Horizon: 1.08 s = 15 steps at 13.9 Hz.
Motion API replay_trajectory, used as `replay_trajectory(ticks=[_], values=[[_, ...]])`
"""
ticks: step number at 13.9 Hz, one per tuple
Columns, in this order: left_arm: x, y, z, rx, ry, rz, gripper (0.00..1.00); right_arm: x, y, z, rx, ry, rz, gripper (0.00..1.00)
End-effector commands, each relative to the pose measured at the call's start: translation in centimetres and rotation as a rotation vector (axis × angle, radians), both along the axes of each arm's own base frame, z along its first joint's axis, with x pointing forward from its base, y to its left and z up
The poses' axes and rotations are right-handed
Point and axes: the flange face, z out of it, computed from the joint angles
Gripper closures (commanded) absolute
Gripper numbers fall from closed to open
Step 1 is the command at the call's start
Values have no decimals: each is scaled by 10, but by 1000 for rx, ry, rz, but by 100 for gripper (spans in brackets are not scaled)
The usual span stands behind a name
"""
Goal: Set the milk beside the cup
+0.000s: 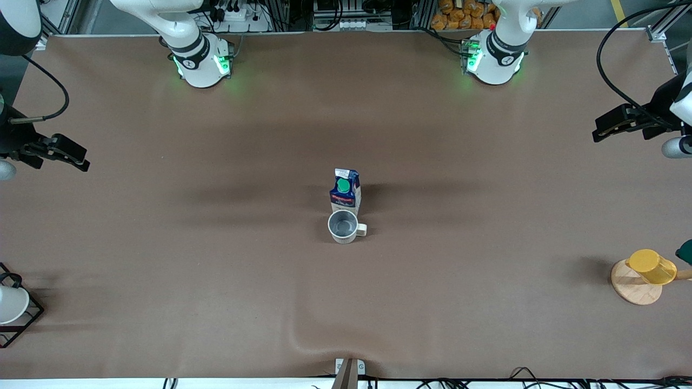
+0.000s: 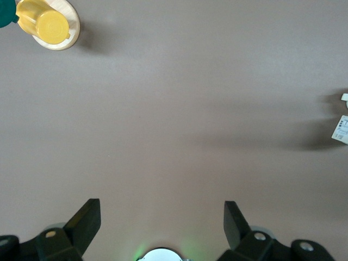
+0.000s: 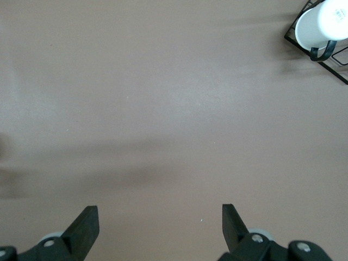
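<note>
Table (image 1: 162, 243): milk (image 1: 345, 190) touching cup (image 1: 343, 226)

High front camera facing both arms, wrist cameras looking down at table (image 1: 216, 302)

The milk (image 1: 345, 190) is a small gable-top carton, dark blue across the top with a round green cap on the sloping face, a red label band below it and pale sides. It stands upright near the middle of the brown tabletop (image 1: 216, 243). The cup (image 1: 343, 226) is an off-white ceramic mug with a grey inside; it also stands upright, mouth up, with nothing visible in it, and its loop handle points toward the left arm's end of the tabletop. It stands just beside the carton, nearer to the front camera; whether the two touch cannot be told.
</note>
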Motion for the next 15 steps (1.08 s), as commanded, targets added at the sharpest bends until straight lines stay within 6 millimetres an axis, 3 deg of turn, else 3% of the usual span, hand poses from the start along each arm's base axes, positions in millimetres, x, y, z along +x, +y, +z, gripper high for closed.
replay_trajectory(ticks=[1, 6, 11, 12, 15], values=[[-10, 2, 6, -12, -22, -14, 0, 0, -1, 4, -12, 3, -19, 0], [-21, -15, 2, -6, -8, -62, 0, 2, -1, 11, -13, -13, -19, 0], [-19, -30, 6, -5, -17, -78, 0, 3, 4, 15, -10, -20, -7, 0], [-13, -20, 1, -5, -10, -68, 0, 4, 4, 15, -10, -22, -4, 0], [-11, -21, -1, -4, -7, -71, 0, 4, 7, 15, -7, -22, -1, 0]])
